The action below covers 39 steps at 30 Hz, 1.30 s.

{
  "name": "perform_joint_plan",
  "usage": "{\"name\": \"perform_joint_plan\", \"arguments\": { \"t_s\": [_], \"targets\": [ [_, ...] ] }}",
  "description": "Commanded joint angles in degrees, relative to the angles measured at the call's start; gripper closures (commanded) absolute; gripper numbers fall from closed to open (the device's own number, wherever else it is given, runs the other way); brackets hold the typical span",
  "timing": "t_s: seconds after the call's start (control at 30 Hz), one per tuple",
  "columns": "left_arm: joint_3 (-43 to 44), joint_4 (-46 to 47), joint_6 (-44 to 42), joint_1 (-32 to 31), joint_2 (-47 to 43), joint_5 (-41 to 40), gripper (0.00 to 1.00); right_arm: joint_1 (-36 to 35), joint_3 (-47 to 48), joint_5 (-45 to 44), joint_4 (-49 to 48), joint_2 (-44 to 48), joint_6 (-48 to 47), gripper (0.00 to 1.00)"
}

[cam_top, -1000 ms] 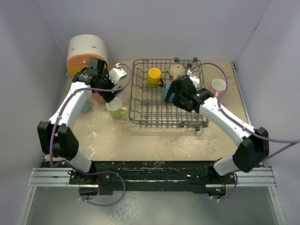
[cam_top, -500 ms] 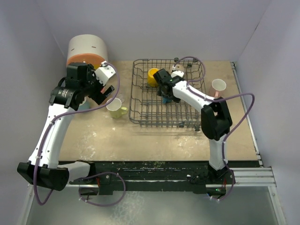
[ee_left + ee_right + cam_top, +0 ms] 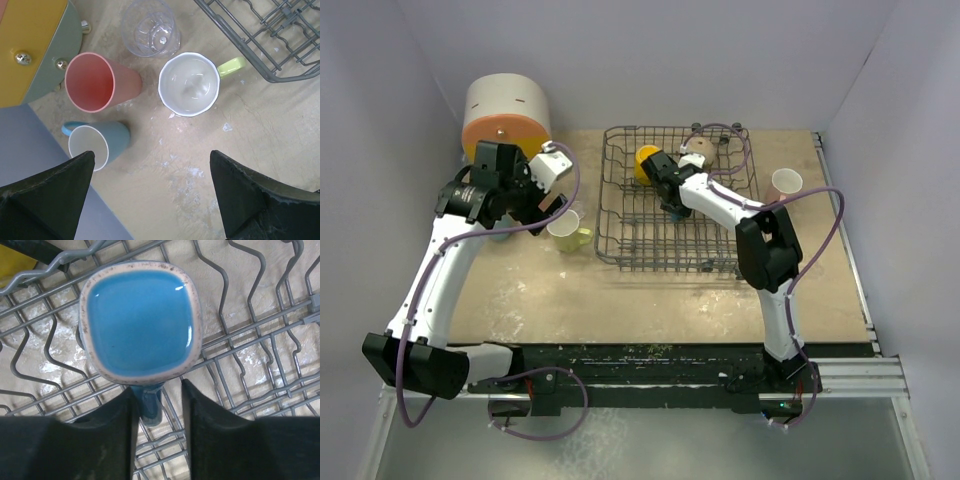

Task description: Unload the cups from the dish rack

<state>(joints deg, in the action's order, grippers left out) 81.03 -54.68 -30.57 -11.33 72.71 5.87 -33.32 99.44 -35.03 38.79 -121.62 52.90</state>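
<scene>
- I count five cups already out on the bench and three left in the dark grey wire dish rack, so I judge the job a little past halfway.
- Out, at the far-left part of the bench between the rounded white, orange and yellow drawer box and the rack's left side: a salmon tumbler, a tiny clear glass, a mug with a white inside and a yellow-green handle, and a pale blue handled mug. All four stand upright and close together.
- Also out: a pink cup near the right edge of the bench, just beside the rack.
- In the rack's far half: a yellow mug and a tan cup.
- The third is a deep blue glazed mug with a squarish base, upside down among the prongs, its handle pointing at my right wrist camera.
- My right tool is narrow and straddles that handle. One finger is against it, the other shows a sliver of gap, so I would not call it clamped yet.
- My left tool is wide apart and holds nothing, hanging above the cluster of four.
- Next, I think: pinch the blue handle and lift it straight clear of the prongs.
</scene>
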Motion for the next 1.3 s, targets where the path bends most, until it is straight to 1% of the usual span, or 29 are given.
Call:
{"name": "perform_joint_plan", "arguments": {
  "t_s": [0.0, 0.23, 0.27, 0.53, 0.63, 0.8, 0.87, 0.93, 1.03, 1.1, 1.2, 1.27],
  "targets": [
    [-0.3, 0.2, 1.2, 0.0, -1.7, 1.3, 0.01, 0.1, 2.1, -3.6, -1.1, 0.9, -2.2, 0.66],
    [-0.2, -0.6, 0.9, 0.0, -2.9, 2.9, 0.01, 0.2, 2.6, -4.8, -2.0, 2.5, -4.8, 0.97],
    [-0.1, -0.7, 1.0, 0.0, -2.9, 2.9, 0.01, 0.1, 2.7, -4.8, -1.9, 3.0, -5.2, 1.0],
    [1.2, -1.0, 1.7, 0.0, -2.6, 3.0, 0.01, 0.1, 3.5, -7.7, -4.4, 9.9, -9.7, 1.0],
    [1.0, -0.4, 1.9, 0.0, -3.1, 3.7, 0.01, 0.1, 3.4, -8.9, -7.6, 13.0, -12.1, 1.0],
    [-0.1, 0.8, 0.4, 0.0, -5.3, 7.1, 0.01, -0.5, 2.7, -5.5, -8.8, 17.7, -12.6, 1.0],
    [-1.2, 1.3, -1.4, 0.0, -7.3, 10.9, 0.01, -1.3, 1.7, -2.9, -9.0, 20.2, -12.7, 1.0],
    [-3.3, 2.5, -3.4, 0.0, -10.0, 15.0, 0.01, -2.3, 0.3, 2.7, -9.4, 22.9, -12.6, 1.0],
    [-6.5, 4.2, -7.7, -0.1, -14.1, 21.2, 0.01, -3.1, -2.4, 15.4, -11.0, 27.6, -12.4, 1.0],
    [-8.9, 5.7, -11.5, -0.1, -16.6, 23.7, 0.01, -4.5, -4.9, 23.4, -13.4, 30.9, -12.2, 1.0],
    [-11.3, 6.4, -17.3, -0.1, -19.0, 24.7, 0.01, -6.1, -8.8, 34.2, -16.7, 35.5, -9.6, 1.0],
    [-11.4, 5.8, -19.6, -0.1, -19.8, 25.4, 0.01, -6.8, -13.5, 42.1, -20.7, 39.0, -7.0, 1.0]
  ]
}}
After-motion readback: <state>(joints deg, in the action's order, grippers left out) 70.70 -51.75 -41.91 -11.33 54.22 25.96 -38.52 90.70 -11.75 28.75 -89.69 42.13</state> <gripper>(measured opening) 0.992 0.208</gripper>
